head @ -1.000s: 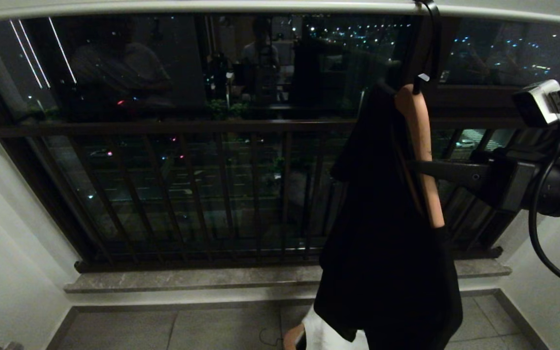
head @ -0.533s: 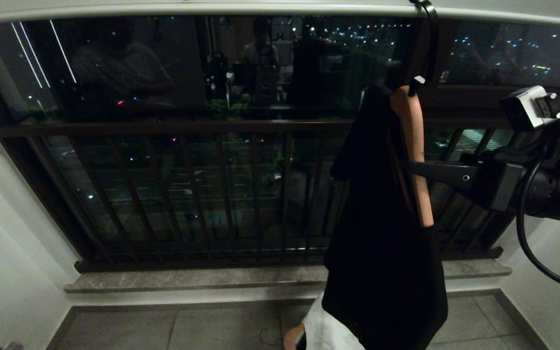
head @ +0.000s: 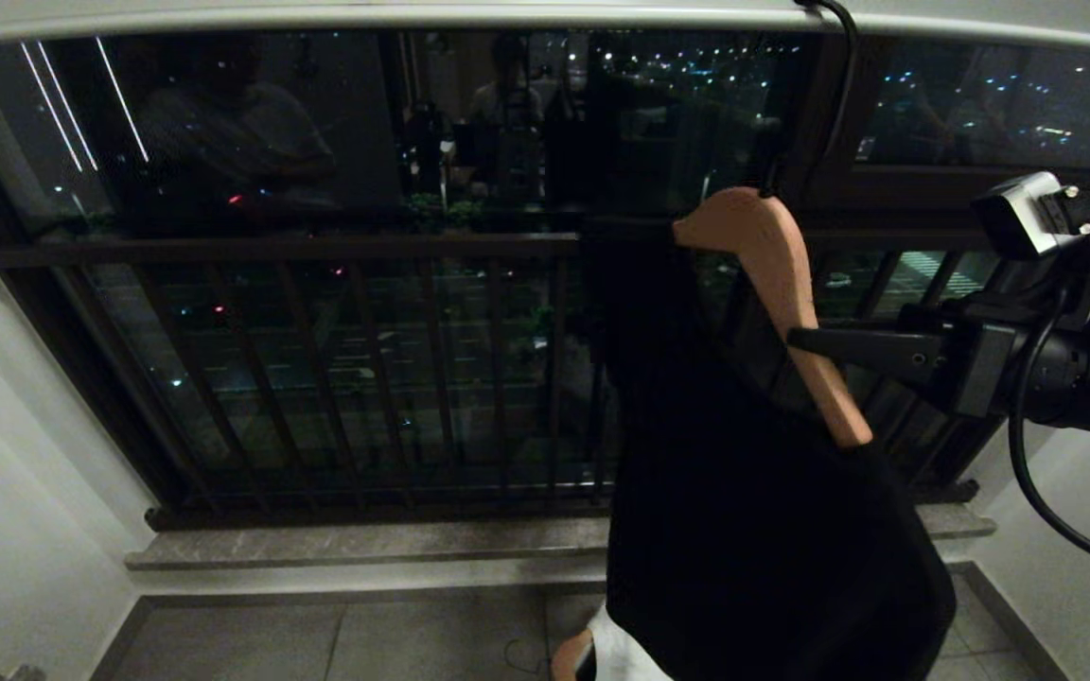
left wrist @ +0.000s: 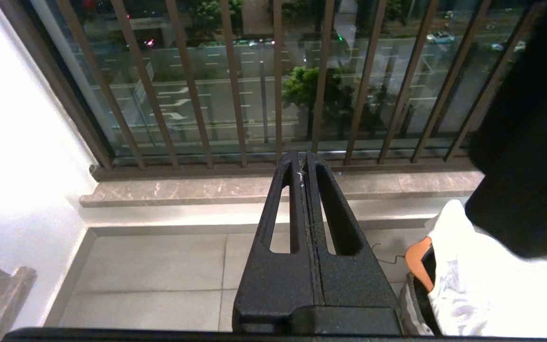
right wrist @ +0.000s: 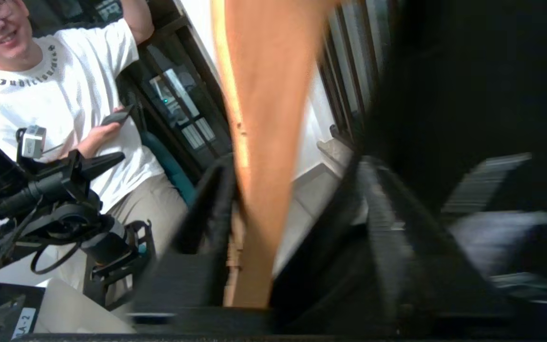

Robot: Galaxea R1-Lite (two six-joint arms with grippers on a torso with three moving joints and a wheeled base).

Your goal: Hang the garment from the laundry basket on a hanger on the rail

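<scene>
Black garment (head: 753,530) hangs lower right of frame on a wooden hanger (head: 782,284), hook over the rail (head: 413,17). We judge it soft and light; grip the stiff hanger. Our right gripper (head: 796,339) stands wide, hanger between its jaws; our left gripper (left wrist: 304,166) is closed, empty.

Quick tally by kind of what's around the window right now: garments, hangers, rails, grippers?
Garments: 2, black garment on the hanger, white garment below.
Hangers: 1, hanger, its hook over the rail.
Rails: 2, rail, brown guard rail.
Grippers: 2, left gripper, right gripper.
Total: 7
</scene>
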